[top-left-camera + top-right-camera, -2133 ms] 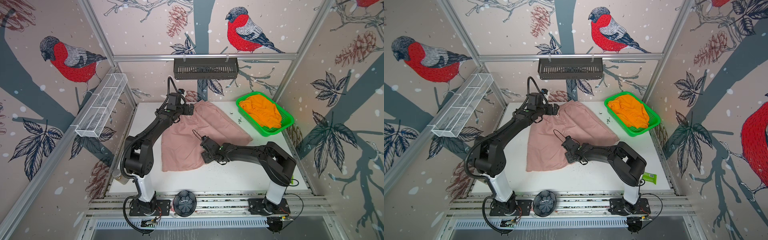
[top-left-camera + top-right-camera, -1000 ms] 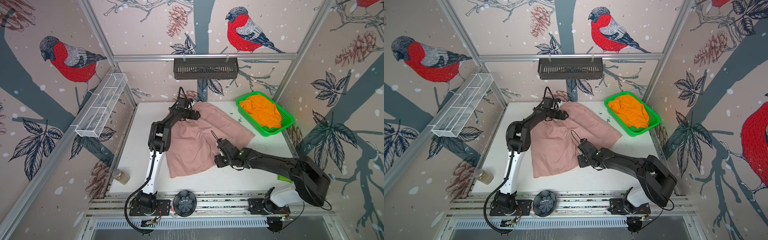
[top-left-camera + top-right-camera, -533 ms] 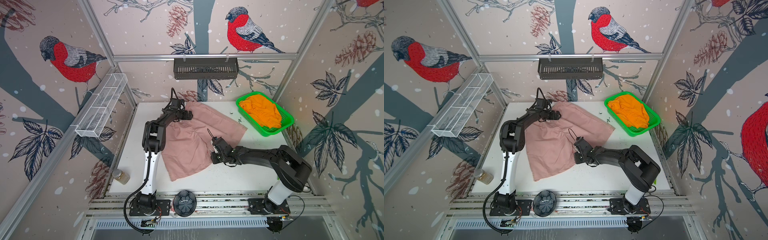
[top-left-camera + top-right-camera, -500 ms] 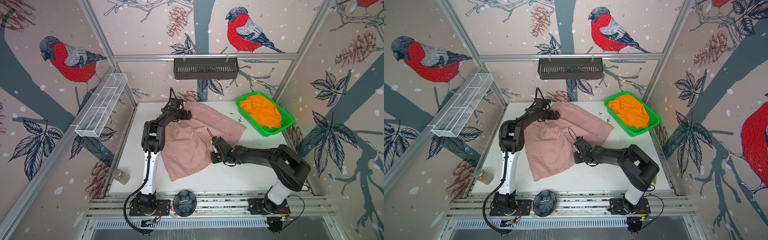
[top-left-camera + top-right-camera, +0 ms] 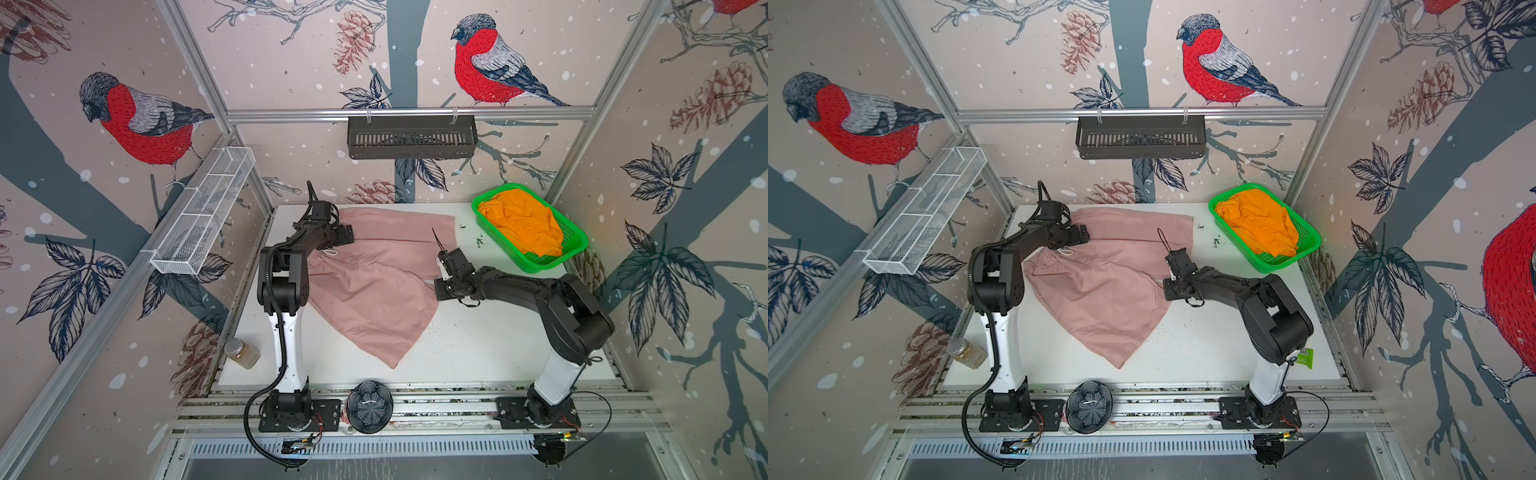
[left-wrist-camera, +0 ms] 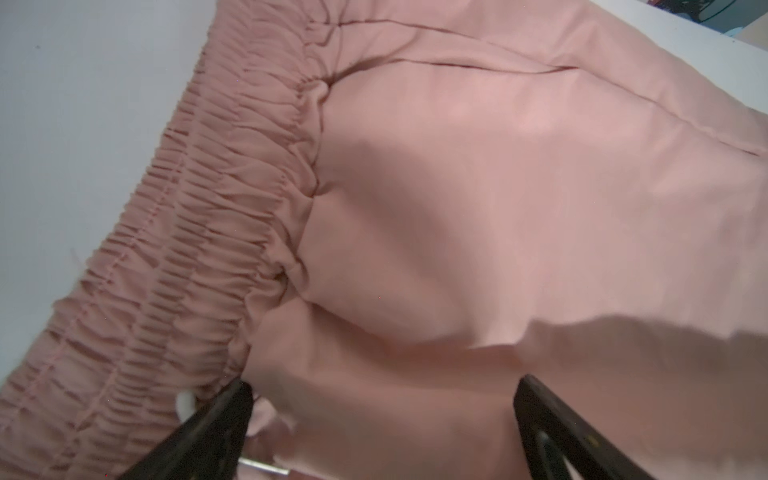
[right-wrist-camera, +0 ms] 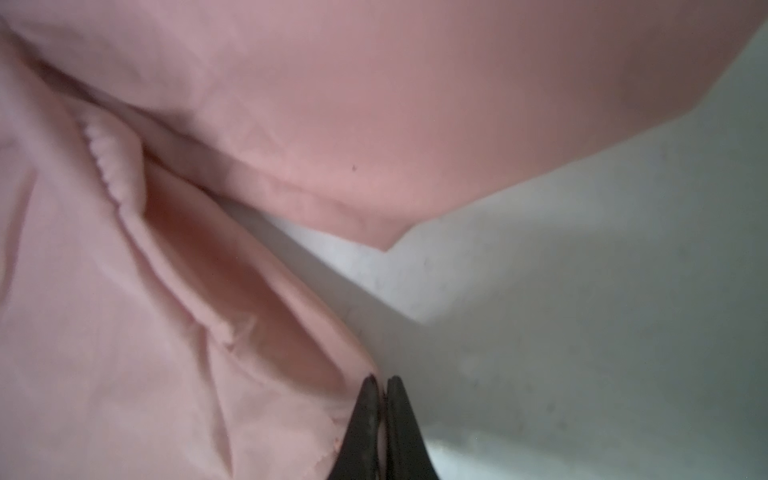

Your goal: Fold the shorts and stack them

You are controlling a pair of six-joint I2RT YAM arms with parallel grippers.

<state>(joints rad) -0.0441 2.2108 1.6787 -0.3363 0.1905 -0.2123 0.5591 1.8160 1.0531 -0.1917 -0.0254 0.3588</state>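
Observation:
The dusty pink shorts (image 5: 374,286) (image 5: 1100,291) lie spread on the white table, waistband toward the back left. My left gripper (image 5: 347,237) (image 5: 1083,237) hovers open over the cloth just inside the gathered waistband (image 6: 199,232), its jaws wide apart (image 6: 384,384). My right gripper (image 5: 439,287) (image 5: 1167,289) is at the right edge of the shorts, shut on the hem of a leg (image 7: 382,380); a sliver of pink cloth shows between the jaws. The orange shorts (image 5: 523,228) (image 5: 1258,226) lie crumpled in the green basket (image 5: 578,249) at the back right.
A glass jar (image 5: 242,353) stands at the table's front left. A dark round object (image 5: 370,406) sits on the front rail. A white wire shelf (image 5: 199,224) hangs on the left wall, a black basket (image 5: 411,137) on the back wall. A green packet (image 5: 1306,357) lies beside the right arm.
My right gripper has closed on the hem of the pink shorts. My left gripper has shifted left along the waistband and stays open. The cloth has shifted and turned a good deal.

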